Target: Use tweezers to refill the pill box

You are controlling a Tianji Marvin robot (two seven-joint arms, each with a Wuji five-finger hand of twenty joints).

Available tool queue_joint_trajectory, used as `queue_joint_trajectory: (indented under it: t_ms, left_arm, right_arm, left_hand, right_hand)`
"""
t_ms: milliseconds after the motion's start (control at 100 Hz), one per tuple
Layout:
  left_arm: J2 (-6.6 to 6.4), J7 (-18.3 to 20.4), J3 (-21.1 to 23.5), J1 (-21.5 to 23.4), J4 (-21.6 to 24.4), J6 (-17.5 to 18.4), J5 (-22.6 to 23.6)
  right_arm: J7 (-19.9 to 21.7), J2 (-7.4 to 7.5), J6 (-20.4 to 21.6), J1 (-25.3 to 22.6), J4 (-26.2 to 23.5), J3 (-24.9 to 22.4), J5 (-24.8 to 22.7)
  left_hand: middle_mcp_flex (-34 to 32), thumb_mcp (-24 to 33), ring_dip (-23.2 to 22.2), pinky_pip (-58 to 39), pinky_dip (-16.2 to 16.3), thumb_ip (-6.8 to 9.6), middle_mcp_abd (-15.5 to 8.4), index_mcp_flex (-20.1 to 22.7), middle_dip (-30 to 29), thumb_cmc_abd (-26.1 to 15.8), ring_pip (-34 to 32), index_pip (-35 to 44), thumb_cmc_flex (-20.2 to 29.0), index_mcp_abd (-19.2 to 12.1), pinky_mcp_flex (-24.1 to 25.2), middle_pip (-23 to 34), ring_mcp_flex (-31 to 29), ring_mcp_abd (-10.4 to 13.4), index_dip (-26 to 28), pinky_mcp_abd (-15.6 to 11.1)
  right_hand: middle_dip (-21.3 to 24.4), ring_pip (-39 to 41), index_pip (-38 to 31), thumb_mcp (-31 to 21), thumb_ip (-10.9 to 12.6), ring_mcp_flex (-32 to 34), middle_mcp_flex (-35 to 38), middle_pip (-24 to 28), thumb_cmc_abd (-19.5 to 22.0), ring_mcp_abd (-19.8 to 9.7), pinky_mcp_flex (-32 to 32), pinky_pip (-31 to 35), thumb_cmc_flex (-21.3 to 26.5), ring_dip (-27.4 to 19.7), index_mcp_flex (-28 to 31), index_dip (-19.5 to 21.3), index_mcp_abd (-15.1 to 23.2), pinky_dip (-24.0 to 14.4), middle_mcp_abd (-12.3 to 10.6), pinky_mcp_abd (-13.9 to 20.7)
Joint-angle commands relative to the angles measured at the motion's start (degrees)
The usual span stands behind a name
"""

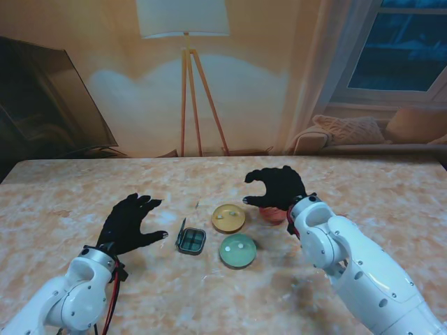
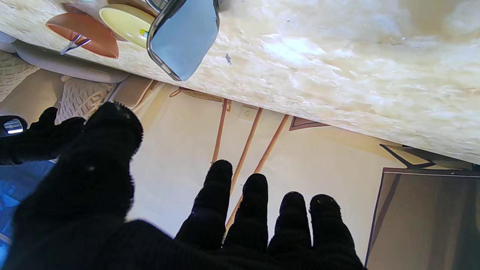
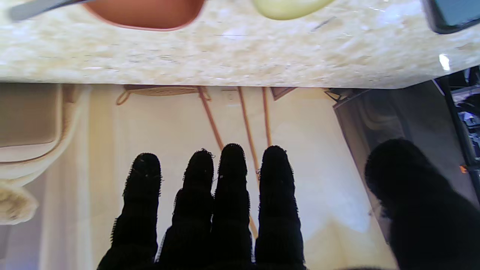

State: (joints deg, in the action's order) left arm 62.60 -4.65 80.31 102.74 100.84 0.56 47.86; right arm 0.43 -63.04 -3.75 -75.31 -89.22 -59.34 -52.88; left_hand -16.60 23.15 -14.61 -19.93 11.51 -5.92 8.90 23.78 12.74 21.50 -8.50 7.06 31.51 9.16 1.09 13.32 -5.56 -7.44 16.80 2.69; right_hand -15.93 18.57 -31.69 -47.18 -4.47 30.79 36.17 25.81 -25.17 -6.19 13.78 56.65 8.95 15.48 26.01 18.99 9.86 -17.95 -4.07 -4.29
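From the stand, the small dark compartmented pill box [image 1: 191, 241] is seen on the marble table [image 1: 63, 202], between the spread, empty left hand [image 1: 129, 225] and right hand [image 1: 278, 187]. In the left wrist view, thin metal tweezers [image 2: 74, 43] lie in the shallow orange dish [image 2: 84, 35]; being light, springy and probably slippery, they are best pinched at mid-length. In the right wrist view, the fingers [image 3: 232, 202] are seen extended, with nothing held.

Both hands, left hand [image 1: 130, 225] and right hand [image 1: 278, 187], wear black knit gloves. Glossy white segmented arm shells; red and black cables beside left wrist [image 1: 112, 296].
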Motion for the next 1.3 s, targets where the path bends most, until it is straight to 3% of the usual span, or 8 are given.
queue_joint_trajectory:
  t_ms: [0, 210, 430, 710, 1290]
  left_arm:
    - [0.00, 0.9, -0.5, -0.8, 0.1, -0.2, 0.2]
    - [0.01, 1.0, -2.2, -2.5, -1.0, -1.1, -0.1]
    - [0.10, 0.3, -3.4, -3.5, -2.1, -2.2, -0.1]
    - [0.27, -0.4, -4.3, -4.1, -3.2, -3.2, -0.6]
    - [0.54, -1.8, -5.8, -5.7, -6.0, -4.3, -1.5]
  right_arm:
    - [0.8, 1.30, 0.4, -0.7, 1.5, -1.2, 0.6]
    - [2.4, 2.34, 4.2, -0.8, 4.5, -4.5, -2.5]
    - [3.6, 2.87, 5.3, 1.7, 8.8, -3.9, -3.3]
    - [3.7, 3.01, 4.7, 6.6, 15.5, 0.6, -2.8]
    - [-0.3, 1.93, 4.1, 15.9, 28.2, 12.3, 1.9]
  left_hand:
    - [2.0, -0.5, 1.3, 1.5, -1.4, 0.74, -0.8, -0.4, -0.7, -0.5, 1.7, -1.5, -1.5, -0.4, 0.4, -0.7, 1.6, 1.5, -0.7, -2.3]
    - [1.5, -1.1, 1.1, 1.7, -1.3, 0.81, -0.9, -0.1, -0.7, -1.2, 1.5, -1.2, -1.3, -0.6, 0.1, -0.5, 1.4, 1.5, -0.7, -2.4]
    - [1.3, -1.9, 1.0, 1.4, -1.1, 0.93, -0.8, 0.4, -0.6, -1.4, 1.3, -0.7, -0.8, -0.8, 0.1, -0.3, 1.3, 1.5, -0.5, -2.2]
    - [0.8, -3.0, 0.9, 0.9, -0.7, 1.01, -0.9, 1.0, -0.4, -2.3, 1.0, -0.1, -0.5, -1.1, 0.0, 0.0, 0.9, 1.5, -0.1, -2.2]
    - [-0.3, -6.7, 0.6, -1.1, 0.4, 1.37, -1.3, 2.0, 0.0, -4.6, 0.4, 0.7, 1.3, -1.4, 0.1, 0.7, -0.1, 1.6, 0.4, -1.6]
  right_hand:
    - [0.7, -1.0, 0.3, -1.3, -0.3, -1.1, -2.1, -1.0, -2.0, -1.4, -1.0, -0.8, -2.3, -1.6, -1.2, 0.3, -0.4, 1.3, -0.9, -0.2]
    - [0.8, -1.0, -0.4, -2.5, -0.5, 0.0, -1.4, -1.0, -2.8, -1.6, -0.1, -0.7, -3.3, -1.7, -0.9, 0.6, 0.3, 1.5, -1.3, -0.8]
    - [0.7, -0.7, -1.6, -3.7, -0.6, 1.3, -0.1, -0.7, -3.6, -2.0, 0.7, -0.2, -3.1, -1.6, 0.3, 1.0, 1.1, 1.5, -2.0, -0.9]
    - [0.5, 0.0, -3.7, -6.2, -0.9, 3.4, 2.1, -0.2, -4.6, -2.6, 2.1, 0.8, -2.5, -1.3, 1.5, 1.6, 3.0, 1.3, -3.1, -0.7]
    - [0.1, 1.2, -6.6, -9.1, -1.3, 6.9, 5.5, 0.6, -5.6, -3.5, 4.8, 2.3, -1.9, -0.7, 3.2, 2.0, 5.1, 0.9, -4.5, 0.3]
